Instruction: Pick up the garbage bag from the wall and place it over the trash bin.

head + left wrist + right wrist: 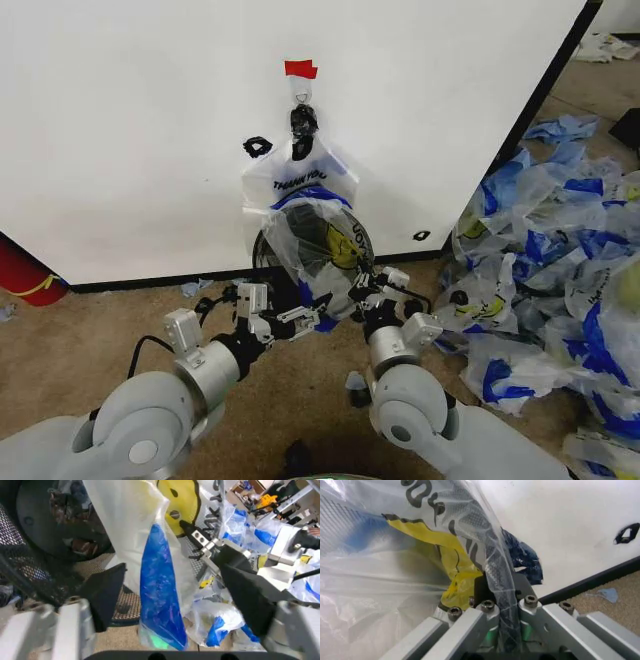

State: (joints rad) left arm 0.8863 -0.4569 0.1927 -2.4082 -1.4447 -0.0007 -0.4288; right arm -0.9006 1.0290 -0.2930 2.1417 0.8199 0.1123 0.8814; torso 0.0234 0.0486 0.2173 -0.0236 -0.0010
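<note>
The garbage bag (322, 232), translucent white with a yellow smiley and blue handles, is draped across the mouth of the round black mesh trash bin (268, 250) at the foot of the wall (130, 130). My right gripper (372, 286) is at the bin's right side. In the right wrist view its fingers (532, 609) are shut on the bag (445, 555), pinching only its thin film. My left gripper (172, 568) is open in front of the bin (35, 573), with the bag's blue handle (160, 603) hanging loose between its fingers.
A second "THANK YOU" bag (300, 175) hangs from the black clip (303, 120) under the red tape (300, 68). A big pile of similar bags (545, 270) covers the floor to the right. A red rounded object (25, 275) sits far left. The floor is brown carpet.
</note>
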